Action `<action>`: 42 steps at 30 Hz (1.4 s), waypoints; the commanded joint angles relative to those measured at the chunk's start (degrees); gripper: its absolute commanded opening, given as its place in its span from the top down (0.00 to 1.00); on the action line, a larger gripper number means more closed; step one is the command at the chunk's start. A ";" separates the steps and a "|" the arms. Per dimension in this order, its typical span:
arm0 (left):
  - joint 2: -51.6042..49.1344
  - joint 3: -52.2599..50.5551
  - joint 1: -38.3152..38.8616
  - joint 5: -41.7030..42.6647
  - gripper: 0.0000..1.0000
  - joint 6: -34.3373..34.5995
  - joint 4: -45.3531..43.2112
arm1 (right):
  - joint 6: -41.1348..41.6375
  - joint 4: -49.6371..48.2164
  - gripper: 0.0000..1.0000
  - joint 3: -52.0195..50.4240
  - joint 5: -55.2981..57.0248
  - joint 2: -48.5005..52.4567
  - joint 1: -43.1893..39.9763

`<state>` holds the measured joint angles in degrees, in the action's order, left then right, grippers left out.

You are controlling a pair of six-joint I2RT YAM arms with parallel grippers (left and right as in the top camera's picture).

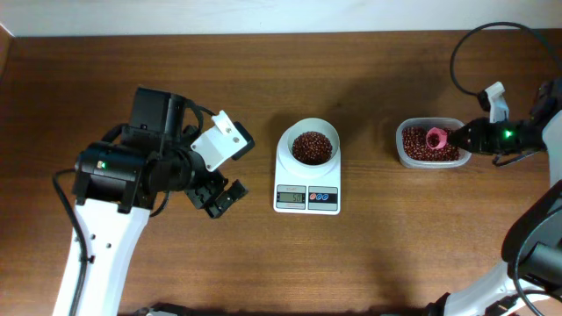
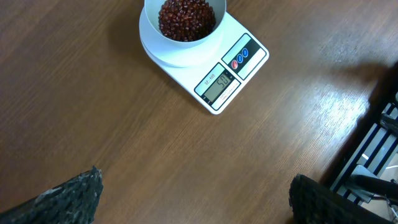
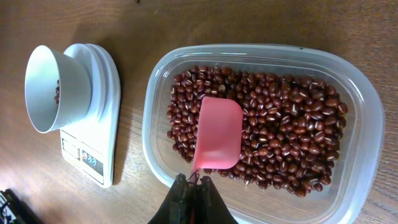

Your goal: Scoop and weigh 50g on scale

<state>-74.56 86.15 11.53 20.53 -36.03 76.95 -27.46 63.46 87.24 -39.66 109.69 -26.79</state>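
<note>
While your right gripper pinches the pink scoop in the tub — left gripper agape — read the scale before adding beans.

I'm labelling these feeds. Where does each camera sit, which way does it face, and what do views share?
Overhead: fixed above the table, facing straight down; both arms show, left gripper open, right gripper shut on the pink scoop.
Left wrist: on the left arm, angled down at the scale; its fingertips fill the bottom corners.
Right wrist: on the right arm, looking down into the clear tub; its closed fingers at bottom edge.
Shared: all three see the scale; overhead and right wrist share tub and scoop.
</note>
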 commanded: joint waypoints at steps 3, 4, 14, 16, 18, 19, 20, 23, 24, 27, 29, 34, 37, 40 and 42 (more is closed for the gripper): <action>0.66 1.05 -0.31 -0.22 0.01 -0.87 -0.11 | -0.68 0.81 0.96 2.45 -3.52 -5.16 0.07; 0.66 1.05 -0.31 -0.22 0.01 -0.85 -0.11 | -0.66 0.79 0.96 2.45 -1.27 -5.33 0.11; 0.66 1.05 -0.31 -0.22 0.01 -0.87 -0.11 | 0.92 -0.33 0.96 2.34 2.43 -5.29 1.46; 0.66 1.05 -0.31 -0.22 0.01 -0.87 -0.11 | 0.94 -0.20 0.96 2.34 5.84 -5.31 3.17; 0.66 1.05 -0.31 -0.22 0.01 -0.87 -0.11 | 0.96 -0.24 0.96 2.34 8.50 -5.31 5.20; 0.66 1.05 -0.31 -0.22 0.01 -0.87 -0.11 | 1.66 -0.28 0.96 2.36 10.16 -5.31 6.38; 0.66 1.05 -0.31 -0.22 0.01 -0.87 -0.11 | 2.73 -0.33 0.96 2.36 11.13 -5.31 7.21; 0.66 1.05 -0.31 -0.22 0.01 -0.87 -0.11 | 2.89 -0.13 0.96 2.36 11.69 -5.31 8.41; 0.66 1.05 -0.31 -0.22 0.01 -0.87 -0.11 | 3.37 -0.15 0.96 2.36 11.67 -5.31 8.41; 0.66 1.05 -0.31 -0.22 0.01 -0.87 -0.11 | 3.98 0.02 0.96 2.36 11.65 -5.31 8.41; 0.66 1.05 -0.31 -0.22 0.01 -0.87 -0.11 | 3.98 0.11 0.96 2.36 11.67 -5.31 8.41; 0.66 1.05 -0.31 -0.22 0.01 -0.87 -0.11 | 3.96 0.72 0.96 2.36 11.69 -5.31 8.41; 0.66 1.05 -0.31 -0.22 0.01 -0.87 -0.11 | 3.96 0.85 0.96 2.47 11.91 -5.33 8.41; 0.66 1.05 -0.31 -0.22 0.01 -0.87 -0.11 | 4.59 0.83 0.96 2.49 15.76 -6.64 9.03; 0.66 1.05 -0.31 -0.22 0.01 -0.85 -0.11 | 5.68 0.83 0.96 2.91 18.82 -7.50 10.10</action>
<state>-74.56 86.15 11.53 20.53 -36.03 76.95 -23.29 64.27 88.40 -25.43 105.34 -18.35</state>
